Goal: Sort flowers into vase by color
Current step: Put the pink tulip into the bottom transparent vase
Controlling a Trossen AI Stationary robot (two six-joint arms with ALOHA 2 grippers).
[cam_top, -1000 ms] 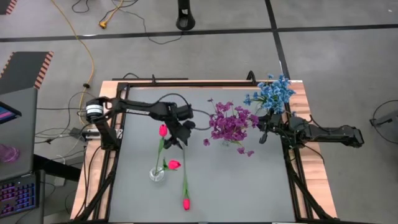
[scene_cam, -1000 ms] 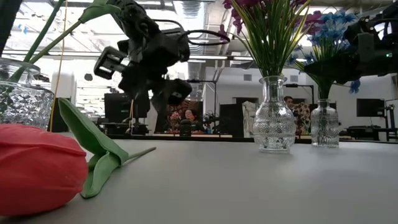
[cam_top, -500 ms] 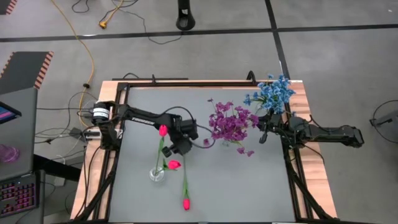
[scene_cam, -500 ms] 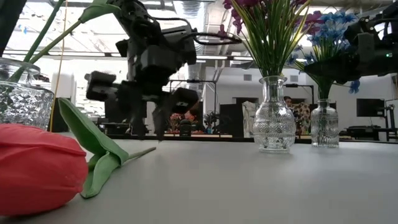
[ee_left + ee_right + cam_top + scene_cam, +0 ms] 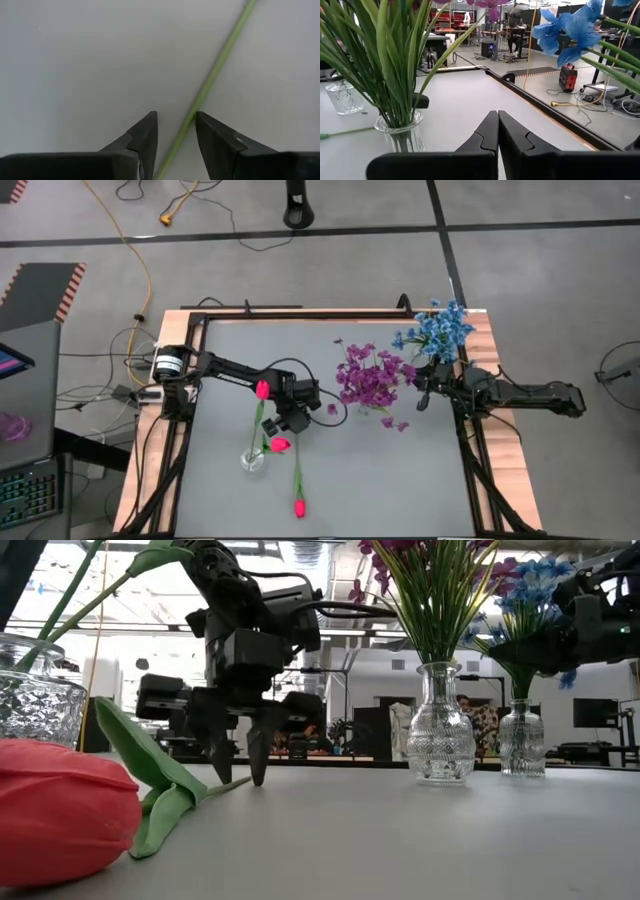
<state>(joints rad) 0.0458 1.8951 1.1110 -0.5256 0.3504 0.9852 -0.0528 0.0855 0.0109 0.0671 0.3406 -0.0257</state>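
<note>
Now, quick notes.
Left gripper (image 5: 176, 131): mine, down at the table (image 5: 400, 470), fingers spread, straddling the green stem (image 5: 220, 67) of the loose tulip; nothing clamped yet.
Right gripper (image 5: 497, 131): fingers pressed together, empty, parked near the blue flower vase (image 5: 523, 740) at the table's right edge.
Loose tulip: lies flat, red bud (image 5: 299, 507) toward the near edge, stem running up to my left gripper.
Tulip vase (image 5: 252, 460): clear glass, already holds two pink-red tulips (image 5: 262, 389), just beside the loose stem.
Purple flowers (image 5: 370, 378): in their vase mid-table.
Blue flowers (image 5: 440, 328): in their vase at the right.
Handling, my guess: very light, thin plastic stem, springy, likely to roll or slip between the fingers; bud end heavier, so it will droop.
Where to grip: on the bare stem, away from the leaf (image 5: 150, 775), squarely across it.
Risk: the pinch skidding the stem along the smooth table.
</note>
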